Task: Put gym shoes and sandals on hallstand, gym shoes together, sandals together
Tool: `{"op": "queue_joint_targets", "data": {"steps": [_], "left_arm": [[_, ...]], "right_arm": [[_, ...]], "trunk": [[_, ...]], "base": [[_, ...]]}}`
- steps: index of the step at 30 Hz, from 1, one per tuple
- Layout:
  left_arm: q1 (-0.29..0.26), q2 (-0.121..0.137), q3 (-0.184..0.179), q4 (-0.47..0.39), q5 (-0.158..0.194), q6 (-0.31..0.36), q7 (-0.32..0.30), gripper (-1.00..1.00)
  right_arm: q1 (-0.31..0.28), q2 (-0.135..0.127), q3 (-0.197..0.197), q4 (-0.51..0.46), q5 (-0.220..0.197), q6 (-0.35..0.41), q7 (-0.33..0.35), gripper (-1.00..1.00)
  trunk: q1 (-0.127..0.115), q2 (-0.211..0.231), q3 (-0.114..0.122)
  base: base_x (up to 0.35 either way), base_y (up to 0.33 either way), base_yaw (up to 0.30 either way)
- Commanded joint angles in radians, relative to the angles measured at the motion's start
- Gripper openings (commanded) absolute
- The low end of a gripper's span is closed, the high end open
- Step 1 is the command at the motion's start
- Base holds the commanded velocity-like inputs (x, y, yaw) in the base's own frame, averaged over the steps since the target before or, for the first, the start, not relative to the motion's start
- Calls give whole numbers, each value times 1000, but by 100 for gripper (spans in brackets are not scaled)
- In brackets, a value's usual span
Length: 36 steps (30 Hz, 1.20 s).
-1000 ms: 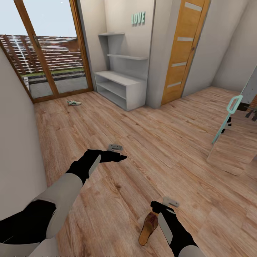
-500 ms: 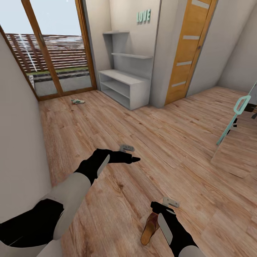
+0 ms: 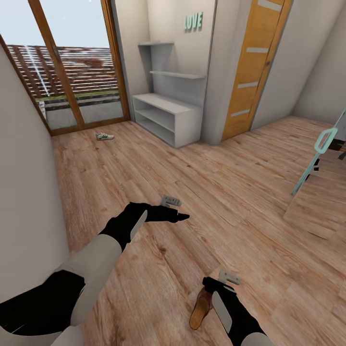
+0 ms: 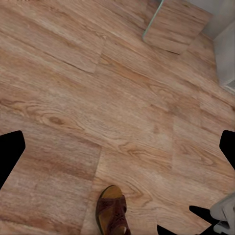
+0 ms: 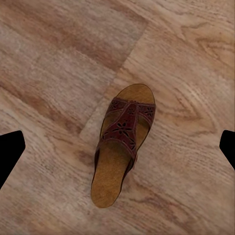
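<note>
Item: sandal (image 5: 122, 147), lying flat on floor (image 3: 230, 192), near right. I am hovering right gripper (image 5: 117, 147) above it, fingers spread wide, empty. Risk: descending off-centre, pinching a strap, sandal slipping.

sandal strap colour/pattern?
Dark reddish-brown strap with a cut-out floral pattern, on the sandal with its tan footbed. Clearest in the right wrist view.

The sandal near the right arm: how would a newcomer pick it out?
Start from the orange door and come down the plank floor to the right pincer. Beside it lies the sandal, flat and brown with a dark cutout strap, unlike the white trainer by the window.
</note>
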Motion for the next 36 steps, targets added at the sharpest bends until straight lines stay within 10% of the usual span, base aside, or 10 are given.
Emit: {"op": "queue_joint_targets", "data": {"steps": [1, 17, 32, 36], "left_arm": [[0, 1, -2, -3, 7, 8, 0, 100], [-1, 3, -1, -18, 7, 7, 0, 100], [-1, 3, -1, -18, 6, 3, 1, 100], [-1, 1, -1, -18, 6, 4, 1, 100]], "right_arm": [[0, 1, -2, -2, -8, 3, -4, 100], [0, 1, -2, -8, -23, -1, -4, 100], [-1, 1, -1, -12, -141, -4, -6, 100], [-4, 1, 0, -22, -280, -10, -61, 100]], "trunk": [[4, -8, -4], [65, -120, -65], [103, -190, -109], [103, -190, -110]], "base": [[0, 0, 0], [0, 0, 59], [0, 0, 98], [0, 0, 6]]}}
